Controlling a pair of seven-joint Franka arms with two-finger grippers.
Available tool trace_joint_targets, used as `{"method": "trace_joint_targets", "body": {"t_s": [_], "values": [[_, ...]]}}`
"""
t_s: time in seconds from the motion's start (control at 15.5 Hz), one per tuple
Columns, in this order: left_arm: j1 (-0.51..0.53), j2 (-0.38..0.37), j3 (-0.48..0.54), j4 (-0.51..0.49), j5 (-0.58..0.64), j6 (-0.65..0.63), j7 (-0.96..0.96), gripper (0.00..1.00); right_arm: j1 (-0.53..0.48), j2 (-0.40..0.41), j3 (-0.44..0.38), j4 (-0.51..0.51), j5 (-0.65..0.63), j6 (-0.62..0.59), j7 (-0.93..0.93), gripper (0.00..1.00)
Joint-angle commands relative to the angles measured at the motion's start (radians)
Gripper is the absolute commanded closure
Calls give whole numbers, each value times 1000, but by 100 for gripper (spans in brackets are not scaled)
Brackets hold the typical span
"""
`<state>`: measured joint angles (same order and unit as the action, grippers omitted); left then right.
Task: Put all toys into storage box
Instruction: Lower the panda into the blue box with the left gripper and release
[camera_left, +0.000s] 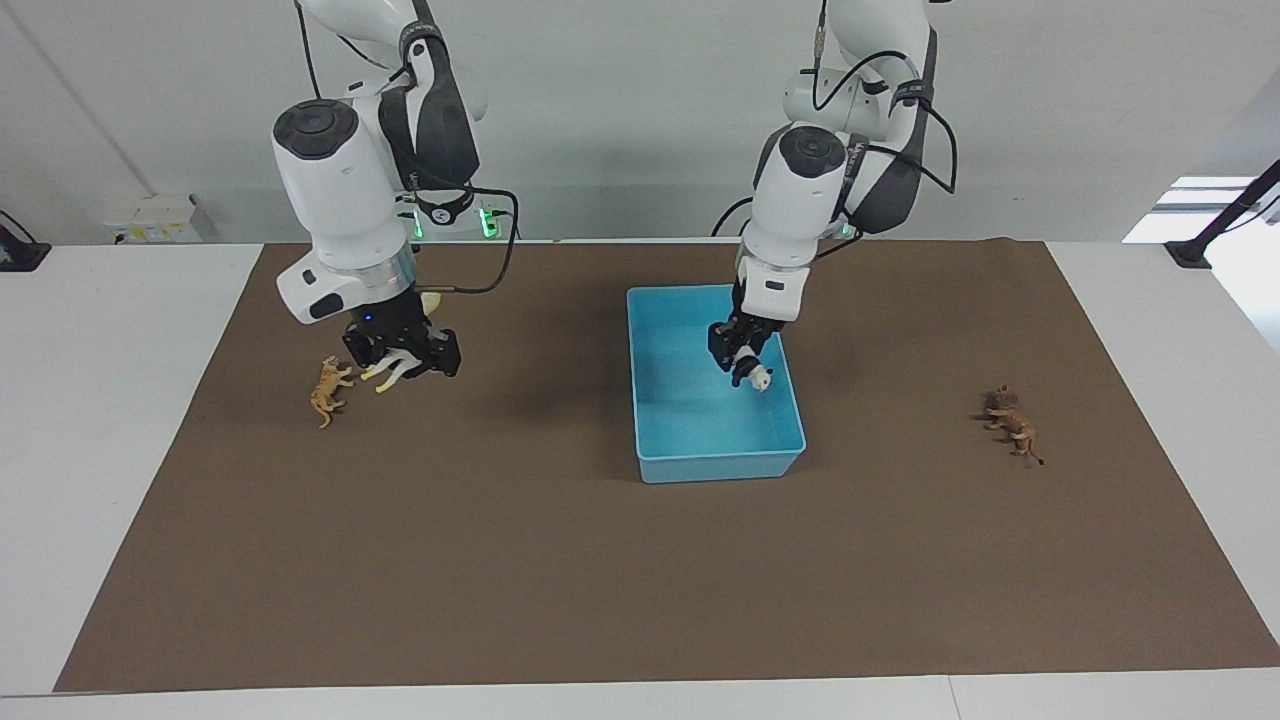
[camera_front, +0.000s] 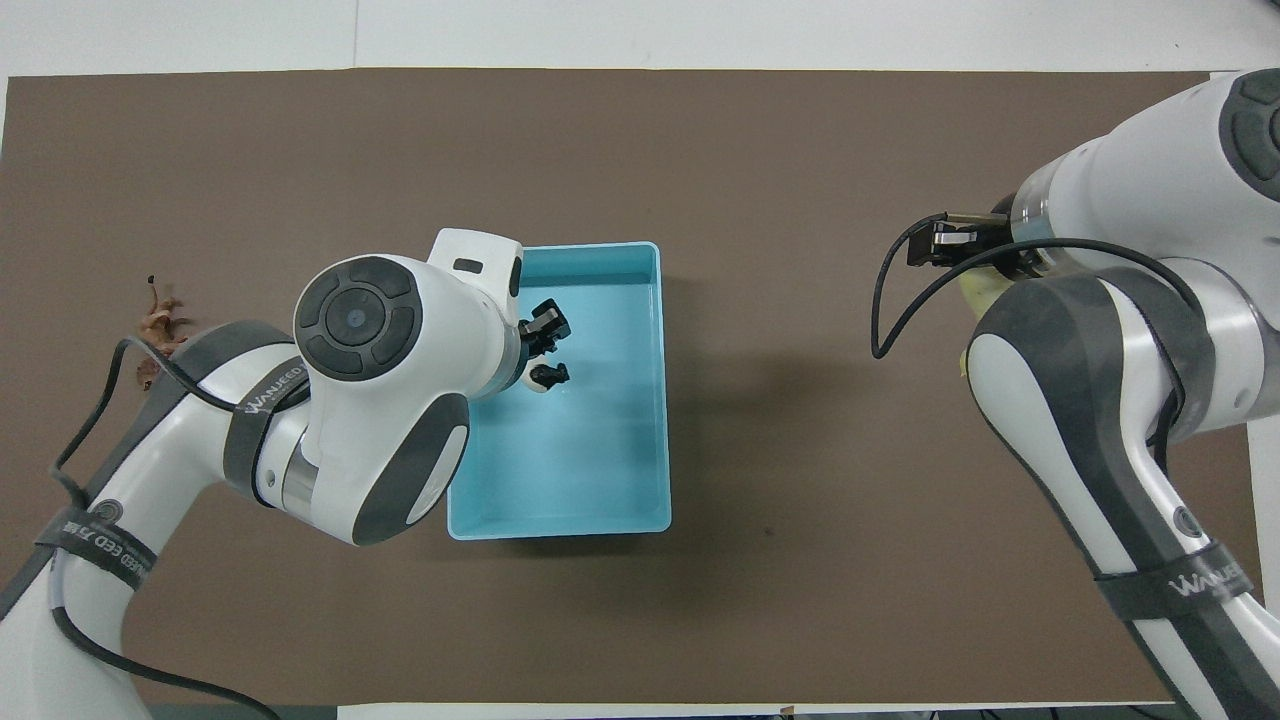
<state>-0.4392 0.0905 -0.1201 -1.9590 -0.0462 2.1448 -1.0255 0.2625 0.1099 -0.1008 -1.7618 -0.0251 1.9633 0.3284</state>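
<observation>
Facing view: your left gripper (camera_left: 741, 362) is hanging over the storage box (camera_left: 720, 462), inside the line of its rim. The panda (camera_left: 755, 377) is sitting right at its tip, above the box floor. You are keeping it high enough to pass the low walls, so the toy falls inside and not onto the rim. I cannot tell whether the gripper is clamped on the panda or letting it go.

Your right gripper (camera_left: 405, 358) is hovering above the brown mat (camera_left: 500, 560), closed on the llama (camera_left: 385, 375). The pale legs are sticking out beneath it, toward the tiger (camera_left: 328, 391), which is lying on the mat just beside and below this gripper. You are lifting the llama clear so it does not drag or knock the tiger. The lion (camera_left: 1012, 422) is lying on the mat at the left arm's end, well apart from both grippers and untouched.

Overhead view: the left gripper (camera_front: 549, 348) is showing over the box interior, near the wall on the left arm's side, with blue floor around it. The lion (camera_front: 160, 322) is peeking out beside the left arm's elbow. The right arm's wrist is covering the tiger. Only a pale sliver of llama (camera_front: 972, 292) is showing under it.

My judgement: no toy is resting in the box yet. The panda is closest, the llama comes next, and the tiger and lion are waiting.
</observation>
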Motion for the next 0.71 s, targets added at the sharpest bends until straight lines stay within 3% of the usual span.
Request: {"method": "trace_joint_targets", "body": {"t_s": [0.0, 0.19, 0.32, 0.64], "values": [[-6, -11, 20, -8, -14, -17, -11, 0, -5, -13, 4, 1, -1, -14, -22, 100], [13, -18, 31, 2, 14, -94, -2, 0, 10, -13, 13, 13, 4, -29, -6, 100], [103, -20, 31, 0, 110, -114, 46, 0, 73, -10, 39, 30, 17, -32, 111, 100], [385, -11, 31, -4, 143, -66, 515, 0, 297, 22, 43, 36, 28, 26, 351, 100]]}}
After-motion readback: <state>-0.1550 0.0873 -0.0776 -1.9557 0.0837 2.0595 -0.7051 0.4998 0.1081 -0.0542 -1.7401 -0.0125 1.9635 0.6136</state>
